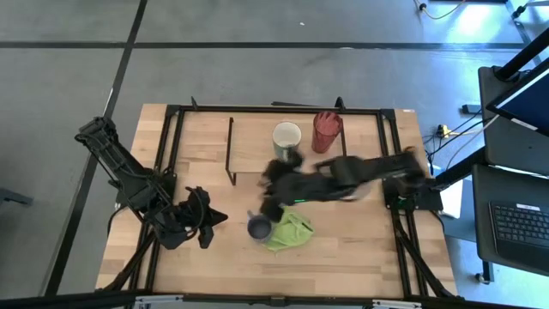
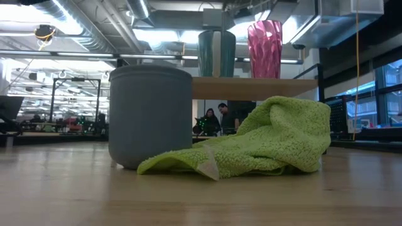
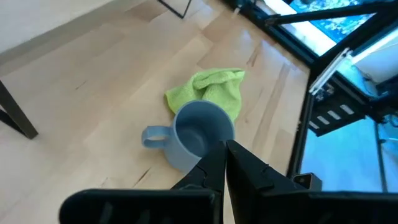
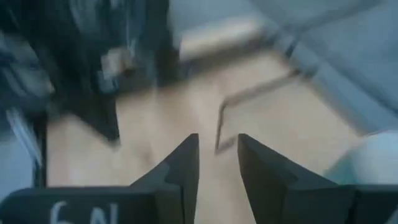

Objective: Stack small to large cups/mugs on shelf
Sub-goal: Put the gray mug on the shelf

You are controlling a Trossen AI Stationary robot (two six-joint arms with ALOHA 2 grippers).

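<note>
The small grey-blue mug [image 1: 259,227] stands upright on the table, its handle [image 3: 153,134] showing in the left wrist view, and the light green cloth [image 1: 290,230] lies against it. The dark green mug [image 1: 287,137] and the red ribbed tumbler [image 1: 327,130] stand side by side on the low wooden shelf [image 1: 253,142]. My left gripper [image 1: 206,225] is shut and empty, left of the grey-blue mug [image 3: 199,134]. My right gripper [image 1: 273,199] is open and empty, blurred, above the table between the shelf and the grey-blue mug.
The shelf's black rod legs [image 1: 230,153] stand on the table near the right gripper [image 4: 217,155]. The table's black frame rails [image 1: 171,146] run along both sides. Bare wood lies in front of the mug and cloth [image 2: 264,141]. People show far behind in the low view [image 2: 220,116].
</note>
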